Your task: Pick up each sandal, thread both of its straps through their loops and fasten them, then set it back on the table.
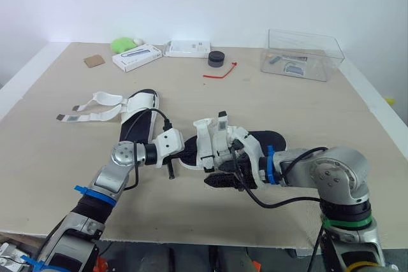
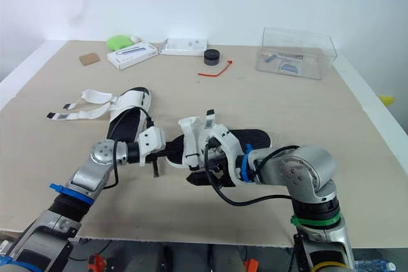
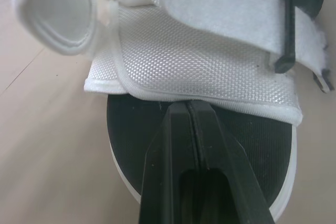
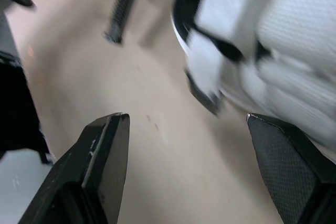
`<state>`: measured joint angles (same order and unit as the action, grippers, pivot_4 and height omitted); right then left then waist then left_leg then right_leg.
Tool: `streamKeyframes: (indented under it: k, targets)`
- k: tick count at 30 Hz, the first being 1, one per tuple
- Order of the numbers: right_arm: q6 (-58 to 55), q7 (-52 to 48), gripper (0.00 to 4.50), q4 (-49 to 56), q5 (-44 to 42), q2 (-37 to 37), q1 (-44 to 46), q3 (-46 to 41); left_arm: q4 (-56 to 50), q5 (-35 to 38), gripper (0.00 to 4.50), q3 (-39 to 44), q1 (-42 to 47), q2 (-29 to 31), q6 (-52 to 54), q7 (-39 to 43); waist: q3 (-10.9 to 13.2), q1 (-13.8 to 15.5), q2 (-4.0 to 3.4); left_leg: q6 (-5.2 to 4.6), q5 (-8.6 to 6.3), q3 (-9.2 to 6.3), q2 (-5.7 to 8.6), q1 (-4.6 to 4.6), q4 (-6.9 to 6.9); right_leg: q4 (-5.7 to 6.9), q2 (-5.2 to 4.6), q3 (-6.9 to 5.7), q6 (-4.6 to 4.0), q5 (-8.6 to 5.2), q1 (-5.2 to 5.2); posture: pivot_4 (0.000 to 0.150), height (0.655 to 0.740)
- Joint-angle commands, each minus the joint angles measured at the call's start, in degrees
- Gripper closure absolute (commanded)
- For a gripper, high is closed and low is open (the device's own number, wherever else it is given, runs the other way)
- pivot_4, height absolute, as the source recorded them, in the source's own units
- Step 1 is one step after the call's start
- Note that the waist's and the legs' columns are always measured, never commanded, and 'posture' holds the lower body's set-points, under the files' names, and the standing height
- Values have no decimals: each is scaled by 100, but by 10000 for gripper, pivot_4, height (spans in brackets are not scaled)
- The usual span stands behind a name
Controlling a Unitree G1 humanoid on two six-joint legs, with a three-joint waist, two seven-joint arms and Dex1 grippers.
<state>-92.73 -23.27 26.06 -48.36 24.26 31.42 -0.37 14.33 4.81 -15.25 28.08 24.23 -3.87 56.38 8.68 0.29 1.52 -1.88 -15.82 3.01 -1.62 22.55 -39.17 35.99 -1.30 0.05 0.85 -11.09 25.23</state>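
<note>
As both arms meet at the sandal (image 1: 271, 139) that lies nearer me than the clear box (image 1: 301, 55) and off to its left, I judge this to be the strap-fastening step on the first of the pair. The left end effector (image 3: 187, 106) has its fingers pressed flat together, tips at the hem of the white upper above the black insole. Whether they nip the hem or merely press against it I cannot tell. The right end effector (image 4: 185, 118) is spread wide with nothing between its pads. Bare counter (image 1: 287, 100) shows through the gap, and the sandal sits just beside one finger. One white strap (image 1: 222, 122) stands up from the upper, and I read it as not yet pressed down. I cannot tell whether the sole rests flat on the counter or is tipped up.

The other sandal (image 1: 141, 111), much farther left of the box, lies with its straps (image 1: 95, 115) splayed out, so I reckon its turn is to come.

Next I want the right end effector brought round the free strap end and closed on it while the left braces the upper. I expect the webbing to be limp, so the pull should be slow and in line with the loop. Then the strap gets folded back and pressed down.
</note>
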Motion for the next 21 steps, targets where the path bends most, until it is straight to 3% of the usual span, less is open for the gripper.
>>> streamKeyframes:
  k: [1, 6, 7, 10, 15, 21]
  targets:
    - [23, 122, 6659, 92, -157, -106, 208, -262, 248, -274, 45000, -206, -136, 58, 167, 36, 0, -1, 0, 0, 0, 0, 0, 0, 4, 0, 0, 0, 0, 0, 0, 1500, 7400]
    - [23, 278, 6659, 17, -372, -217, 232, -302, 264, -281, 45000, -200, -144, 70, 166, 46, 0, -3, 0, 0, 0, 0, 0, -2, 11, 0, 0, 1, -1, 0, 1, 1500, 7400]
    - [23, 310, 9006, -27, -382, -260, 251, -292, 253, -280, 45000, -202, -152, 72, 172, 49, 0, -3, 0, 0, 0, -1, 0, -3, 11, 0, 0, 1, -2, -1, 1, 1500, 7400]
    - [23, 388, 19068, -144, -365, -359, 282, -277, 243, -284, 45000, -203, -160, 71, 184, 43, -1, -3, -1, 0, 0, -1, -1, -4, 12, 1, 2, 0, -3, -1, 1, 1500, 7400]
    - [23, 496, 43066, -303, -439, -466, 281, -341, 211, -279, 45000, -198, -180, 68, 201, 25, 0, -4, -1, -1, 0, -2, 3, -3, 22, 1, 1, 2, -2, -7, 1, 1500, 7400]
    - [23, 538, 44527, -427, -844, -150, 141, -220, 192, -276, 45000, -188, -205, 67, 211, 11, -1, -5, 0, 0, 0, -4, 5, -5, 31, 0, 1, 3, -3, -11, 1, 1500, 7400]
